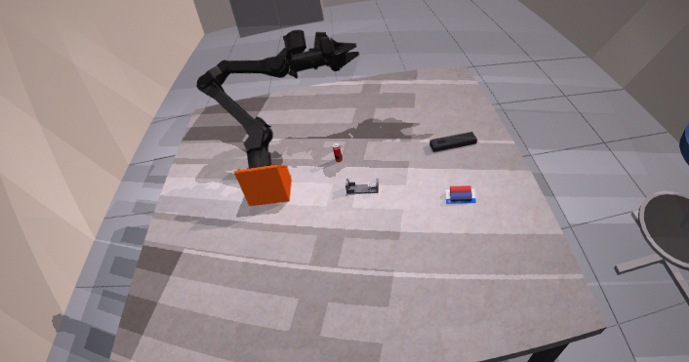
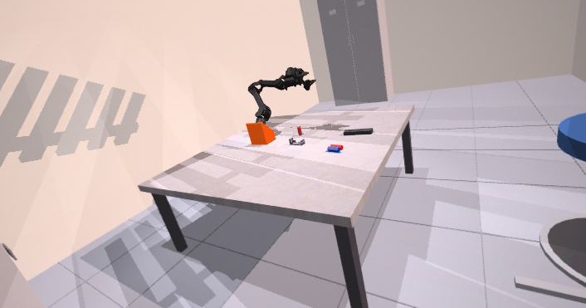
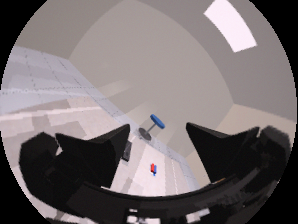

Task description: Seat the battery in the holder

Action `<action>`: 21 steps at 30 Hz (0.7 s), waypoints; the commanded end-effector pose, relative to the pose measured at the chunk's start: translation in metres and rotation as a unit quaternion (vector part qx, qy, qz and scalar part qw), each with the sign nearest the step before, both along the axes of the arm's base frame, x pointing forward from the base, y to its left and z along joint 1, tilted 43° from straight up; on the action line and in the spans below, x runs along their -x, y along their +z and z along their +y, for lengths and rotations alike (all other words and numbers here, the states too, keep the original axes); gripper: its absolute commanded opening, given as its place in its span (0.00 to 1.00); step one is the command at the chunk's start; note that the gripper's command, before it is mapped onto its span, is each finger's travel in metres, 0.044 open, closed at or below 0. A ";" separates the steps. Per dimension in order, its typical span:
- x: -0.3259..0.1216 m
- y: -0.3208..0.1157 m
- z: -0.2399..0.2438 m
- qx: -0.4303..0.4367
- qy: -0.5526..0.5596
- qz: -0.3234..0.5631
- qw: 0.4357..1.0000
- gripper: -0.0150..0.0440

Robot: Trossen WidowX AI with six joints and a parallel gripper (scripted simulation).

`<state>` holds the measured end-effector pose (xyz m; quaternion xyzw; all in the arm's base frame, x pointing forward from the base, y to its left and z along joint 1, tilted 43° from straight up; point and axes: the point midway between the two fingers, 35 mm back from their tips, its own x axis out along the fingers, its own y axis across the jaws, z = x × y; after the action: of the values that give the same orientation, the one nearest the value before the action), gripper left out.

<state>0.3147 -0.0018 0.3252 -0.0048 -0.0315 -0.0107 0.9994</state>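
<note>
The battery (image 1: pixel 338 153) (image 2: pixel 300 131), a small red cylinder with a pale top and a dark patch low down, stands upright on the table. The holder (image 1: pixel 363 189) (image 2: pixel 297 143), a small dark cradle with raised ends, sits apart from the battery, nearer the camera in the top view, and looks empty. Its spring and lip are too small to tell apart. My gripper (image 1: pixel 356 50) (image 2: pixel 311 77) (image 3: pixel 158 126) is open and empty, high above the table and far from both, pointing outward. I cannot make out the battery in the wrist view.
An orange block (image 1: pixel 265 186) (image 2: pixel 259 134) stands by the arm's base. A black remote-like bar (image 1: pixel 454 141) (image 2: pixel 358 132) (image 3: pixel 127 151) lies on the table's far side. A red and a blue cylinder (image 1: pixel 461 195) (image 2: pixel 334 149) (image 3: pixel 154 169) lie side by side on a small blue-and-white base.
</note>
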 end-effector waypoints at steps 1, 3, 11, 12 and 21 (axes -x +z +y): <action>-0.001 -0.004 0.000 0.008 0.002 0.010 1.000 0.89; -0.009 -0.036 0.004 0.066 0.026 0.085 0.994 0.80; 0.030 -0.179 0.030 0.255 0.293 0.383 0.838 0.44; 0.040 -0.188 0.033 0.258 0.330 0.400 0.815 0.40; 0.120 -0.201 0.066 0.178 0.593 0.416 0.666 0.25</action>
<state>0.2560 0.0366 0.1234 -0.2527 0.3947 0.3870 0.7941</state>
